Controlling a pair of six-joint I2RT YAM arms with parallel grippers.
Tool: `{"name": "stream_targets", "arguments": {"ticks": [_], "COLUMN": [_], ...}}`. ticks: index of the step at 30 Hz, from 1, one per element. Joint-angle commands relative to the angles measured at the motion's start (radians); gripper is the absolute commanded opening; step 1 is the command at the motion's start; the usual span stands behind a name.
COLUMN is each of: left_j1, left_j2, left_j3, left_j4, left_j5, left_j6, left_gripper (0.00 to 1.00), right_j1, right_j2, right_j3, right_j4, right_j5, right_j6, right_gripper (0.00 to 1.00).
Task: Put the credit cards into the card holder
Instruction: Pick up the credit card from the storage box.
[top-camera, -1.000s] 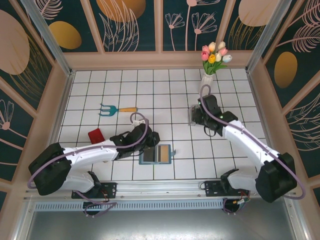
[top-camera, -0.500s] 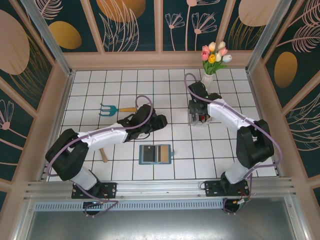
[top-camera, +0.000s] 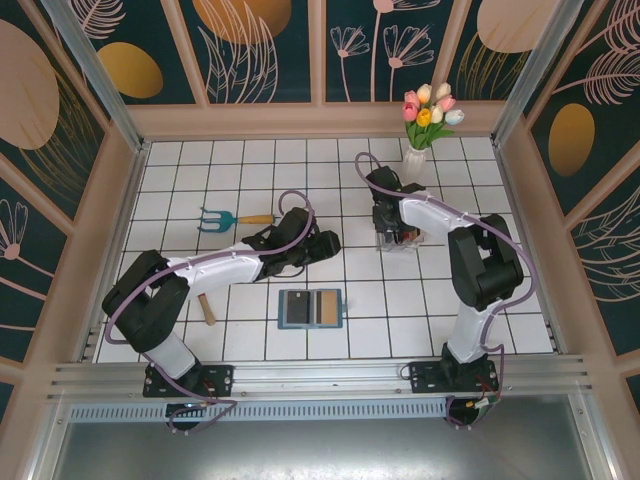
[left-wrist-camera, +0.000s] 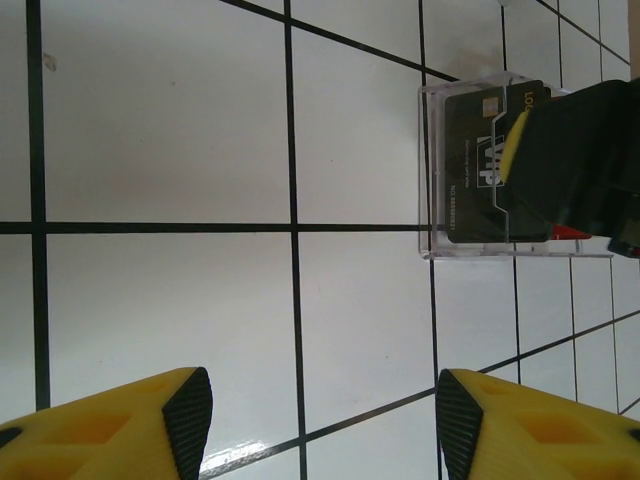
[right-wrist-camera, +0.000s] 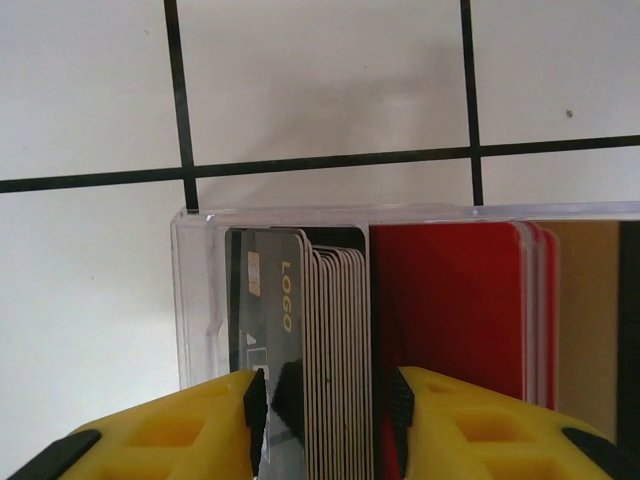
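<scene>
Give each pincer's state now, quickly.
Left pincer: open, empty.
Right pincer: astride the dark and white plastic credit cards in the clear plastic slotted rack; grip cannot be told.

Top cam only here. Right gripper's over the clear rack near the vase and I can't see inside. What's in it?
Observer: A dark card printed LOGO stands at one end of the rack, a pack of white-edged cards next to it, then red cards.
Operator: Right jaws on anything?
Observer: The right gripper has its jaws apart, with the dark card and the white-edged pack between them. Whether they touch, I can't tell.
Operator: And left?
Observer: The left gripper is open over bare table, nothing between its jaws.
</scene>
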Motion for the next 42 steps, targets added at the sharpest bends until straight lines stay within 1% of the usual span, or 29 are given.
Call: {"name": "stream_targets", "arguments": {"ticks": [1, 3, 8, 11, 13, 17, 20, 24, 29, 36, 38, 39, 42], "left_j1": [0.004, 0.003, 0.003, 0.004, 0.003, 0.004, 0.003, 0.003, 0.003, 0.004, 0.003, 0.004, 0.003], "left_j2": [0.014, 0.013, 0.014, 0.015, 0.015, 0.018, 0.02, 0.018, 0.02, 0.02, 0.018, 0.017, 0.009], "left_j3": [0.023, 0.023, 0.023, 0.022, 0.022, 0.018, 0.017, 0.015, 0.014, 0.015, 0.014, 0.012, 0.006], "left_j4": [0.024, 0.022, 0.023, 0.024, 0.026, 0.027, 0.028, 0.029, 0.028, 0.029, 0.027, 0.027, 0.027], "left_j5": [0.009, 0.01, 0.013, 0.016, 0.016, 0.021, 0.022, 0.025, 0.027, 0.03, 0.03, 0.03, 0.028], "left_j6": [0.009, 0.01, 0.011, 0.008, 0.009, 0.007, 0.008, 0.008, 0.009, 0.009, 0.009, 0.009, 0.009], "left_gripper": [0.63, 0.63, 0.64, 0.64, 0.64, 0.64, 0.63, 0.64, 0.64, 0.64, 0.64, 0.64, 0.64], "right_j1": [0.0, 0.006, 0.012, 0.015, 0.017, 0.026, 0.029, 0.031, 0.031, 0.031, 0.031, 0.032, 0.034], "right_j2": [0.02, 0.014, -0.005, -0.012, -0.012, -0.016, -0.019, -0.029, -0.04, -0.07, -0.083, -0.091, -0.115], "right_j3": [0.03, 0.029, 0.032, 0.029, 0.032, 0.035, 0.035, 0.032, 0.025, 0.023, 0.02, 0.018, 0.018], "right_j4": [-0.026, -0.035, -0.046, -0.048, -0.054, -0.063, -0.069, -0.074, -0.074, -0.086, -0.088, -0.086, -0.096], "right_j5": [0.082, 0.119, 0.164, 0.176, 0.184, 0.207, 0.217, 0.222, 0.226, 0.236, 0.232, 0.23, 0.215], "right_j6": [-0.012, -0.014, -0.018, -0.025, -0.026, -0.025, -0.023, -0.021, -0.022, -0.011, -0.011, -0.009, 0.0], "right_gripper": [0.41, 0.41, 0.41, 0.39, 0.36, 0.36, 0.33, 0.32, 0.26, 0.21, 0.13, 0.11, 0.11]}}
